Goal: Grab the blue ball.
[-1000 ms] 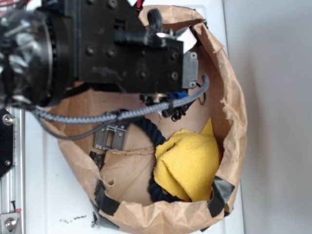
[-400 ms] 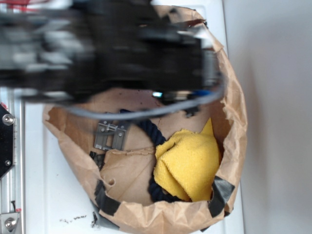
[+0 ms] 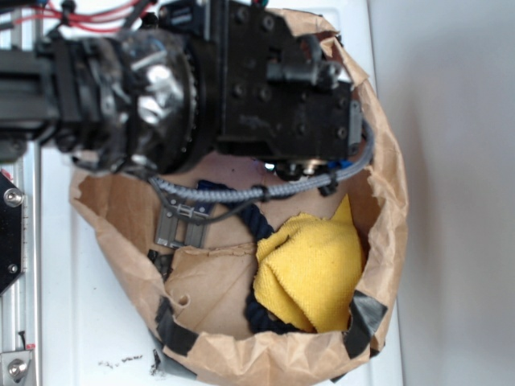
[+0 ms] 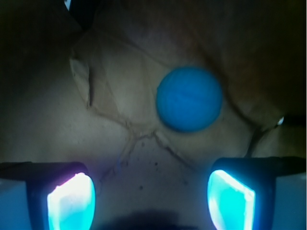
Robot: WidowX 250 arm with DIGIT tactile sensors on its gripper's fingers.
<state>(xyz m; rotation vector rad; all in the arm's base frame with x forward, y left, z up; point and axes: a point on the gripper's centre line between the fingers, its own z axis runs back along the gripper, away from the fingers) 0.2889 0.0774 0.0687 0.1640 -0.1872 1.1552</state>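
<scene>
Down inside the crumpled brown paper bag [image 3: 378, 161], on its creased brown floor, sits the small smooth teal-blue ball [image 4: 189, 98]; seen from the wrist camera at about one o'clock from frame centre, plain and unmarked, resting free on the paper with nothing gripping it; below it, at five and seven o'clock, the two glowing cyan-lit fingertips [image 4: 71, 201] of the black robot gripper [image 4: 151, 199], spread wide apart, released, empty, the ball lying ahead of the gap and a touch toward the right-hand tip, clear of both; dark shadow over the bag wall at ten and two o'clock; from the exterior camera, the bulky black arm and wrist housing [image 3: 273, 88] filling the top of the bag's mouth from nine to one o'clock, hiding the ball entirely; grey braided cable [image 3: 265, 191] looping under the housing across the opening; lower in the bag, at five o'clock, a folded yellow cloth [image 3: 310, 269] bunched against the right wall; dark navy twisted rope [image 3: 256, 221] curling beside the cloth's left edge and vanishing under it; small grey metal bracket [image 3: 181, 225] at eight o'clock on the cardboard-coloured floor; strips of black tape [image 3: 364, 318] patching the bag's rim along the bottom; white tabletop [image 3: 96, 322] around the bag.
</scene>
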